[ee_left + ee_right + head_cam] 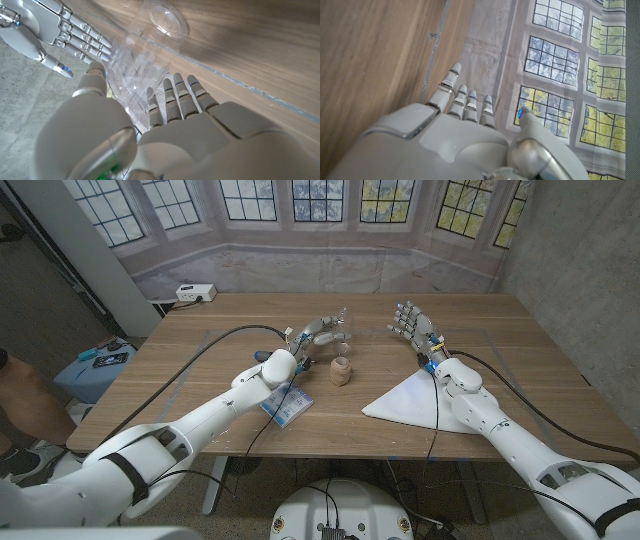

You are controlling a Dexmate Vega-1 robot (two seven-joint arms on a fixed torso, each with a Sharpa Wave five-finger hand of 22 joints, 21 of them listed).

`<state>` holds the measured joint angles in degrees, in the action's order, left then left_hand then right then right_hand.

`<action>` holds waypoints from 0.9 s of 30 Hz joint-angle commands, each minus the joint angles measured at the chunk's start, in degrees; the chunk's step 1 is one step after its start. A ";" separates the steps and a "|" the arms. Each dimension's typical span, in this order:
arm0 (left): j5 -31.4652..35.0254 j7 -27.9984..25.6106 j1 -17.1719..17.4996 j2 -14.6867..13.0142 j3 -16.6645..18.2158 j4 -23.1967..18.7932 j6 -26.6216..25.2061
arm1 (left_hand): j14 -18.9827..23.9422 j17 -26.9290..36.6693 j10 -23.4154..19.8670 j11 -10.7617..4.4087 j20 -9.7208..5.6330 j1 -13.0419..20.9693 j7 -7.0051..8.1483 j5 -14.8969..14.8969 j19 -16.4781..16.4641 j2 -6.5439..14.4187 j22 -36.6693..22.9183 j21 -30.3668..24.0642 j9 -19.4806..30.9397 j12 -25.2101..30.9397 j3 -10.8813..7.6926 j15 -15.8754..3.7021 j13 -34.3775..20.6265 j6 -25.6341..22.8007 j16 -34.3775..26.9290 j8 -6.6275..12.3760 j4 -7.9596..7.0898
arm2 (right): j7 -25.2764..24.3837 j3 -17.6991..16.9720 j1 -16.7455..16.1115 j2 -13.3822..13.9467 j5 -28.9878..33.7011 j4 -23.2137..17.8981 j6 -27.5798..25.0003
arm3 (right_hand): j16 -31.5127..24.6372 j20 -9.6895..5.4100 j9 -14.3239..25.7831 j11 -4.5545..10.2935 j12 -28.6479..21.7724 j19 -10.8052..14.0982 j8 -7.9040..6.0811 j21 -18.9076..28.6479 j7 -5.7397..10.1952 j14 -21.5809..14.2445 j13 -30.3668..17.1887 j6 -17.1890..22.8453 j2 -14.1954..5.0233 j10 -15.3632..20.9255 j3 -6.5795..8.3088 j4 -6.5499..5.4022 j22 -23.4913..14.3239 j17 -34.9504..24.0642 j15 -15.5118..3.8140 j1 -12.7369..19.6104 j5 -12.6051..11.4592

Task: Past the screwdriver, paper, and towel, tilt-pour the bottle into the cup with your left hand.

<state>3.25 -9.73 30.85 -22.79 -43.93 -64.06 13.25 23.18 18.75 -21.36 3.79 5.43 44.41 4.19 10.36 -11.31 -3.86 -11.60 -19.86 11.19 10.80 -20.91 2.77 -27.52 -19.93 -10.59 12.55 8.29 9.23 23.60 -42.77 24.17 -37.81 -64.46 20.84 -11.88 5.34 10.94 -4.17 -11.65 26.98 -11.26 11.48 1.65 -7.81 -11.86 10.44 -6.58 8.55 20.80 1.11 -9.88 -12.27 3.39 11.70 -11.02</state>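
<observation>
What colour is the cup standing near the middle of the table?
The cup is light tan, close to the wood's tone; the head view shows it best.

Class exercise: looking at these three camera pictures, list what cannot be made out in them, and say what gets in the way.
- Clear plastic bottle: liquid level unreadable in left wrist view; transparent, partly behind left hand.
- Small brown cup: contents too small to judge, head view.
- Blue-printed paper: partly under left arm, print illegible.
- Right hand: open, upright.

Cup [342,371] and towel [412,400] amid bare tabletop [500,370]
</observation>
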 commanded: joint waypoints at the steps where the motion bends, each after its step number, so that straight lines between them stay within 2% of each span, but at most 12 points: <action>1: -0.64 2.10 -1.11 -0.52 -0.02 1.29 0.57 | -0.82 -0.21 0.81 -0.04 0.07 -0.41 -0.31 -0.08 0.56 -0.69 -0.25 0.31 0.17 -0.06 0.61 0.25 0.14 0.97 0.01 -0.67 -0.17 | -0.38 0.39 0.49 -0.62 0.45 0.62 -0.10 | -0.23 0.13 0.05 -0.15 -0.10 0.13 -0.12 -0.11 0.38 -0.51 -0.14 -0.14 -0.03 0.19 0.45 0.10 -0.17 -0.10 0.17 -0.36 0.12; 14: -0.95 3.93 -1.16 -1.51 0.02 -0.19 -0.17 | -2.97 -1.23 2.79 0.84 0.44 -2.51 -1.44 0.56 2.15 -2.00 -0.25 1.11 0.08 0.06 2.00 1.19 0.89 4.31 -0.06 -1.90 -0.85 | -0.41 0.71 0.72 -0.83 0.73 0.46 -0.23 | -0.22 0.17 0.05 -0.12 -0.12 0.15 -0.07 -0.11 0.56 -0.46 -0.15 -0.19 -0.04 0.22 0.55 0.18 -0.17 -0.11 0.23 -0.41 0.12; 27: -1.16 4.10 1.02 -3.65 1.13 -5.83 -1.77 | -3.44 -1.52 3.13 0.90 0.73 -3.71 -1.95 0.85 2.60 -2.35 -0.26 1.37 0.04 0.26 2.65 1.58 1.17 4.62 -0.26 -1.83 -1.31 | -1.26 0.68 -0.32 -0.34 0.98 -1.56 -0.32 | -0.26 0.21 0.05 -0.17 -0.12 0.16 -0.05 -0.12 0.70 -0.53 -0.15 -0.21 -0.01 0.21 0.59 0.21 -0.18 -0.13 0.30 -0.51 0.14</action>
<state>2.43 -6.10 30.26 -24.80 -43.68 -65.74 12.80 20.14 17.27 -18.50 4.82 6.14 41.52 2.36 10.82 -8.99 -6.12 -11.60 -18.64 11.20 10.80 -18.54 4.40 -26.29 -15.43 -10.61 10.75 7.18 8.68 24.24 -42.20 23.44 -37.05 -64.42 20.74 -11.88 5.33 10.94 -4.17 -11.65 26.98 -11.26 11.48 1.96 -7.81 -11.86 10.12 -6.58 8.55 20.96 1.26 -9.88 -12.27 3.39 11.70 -11.02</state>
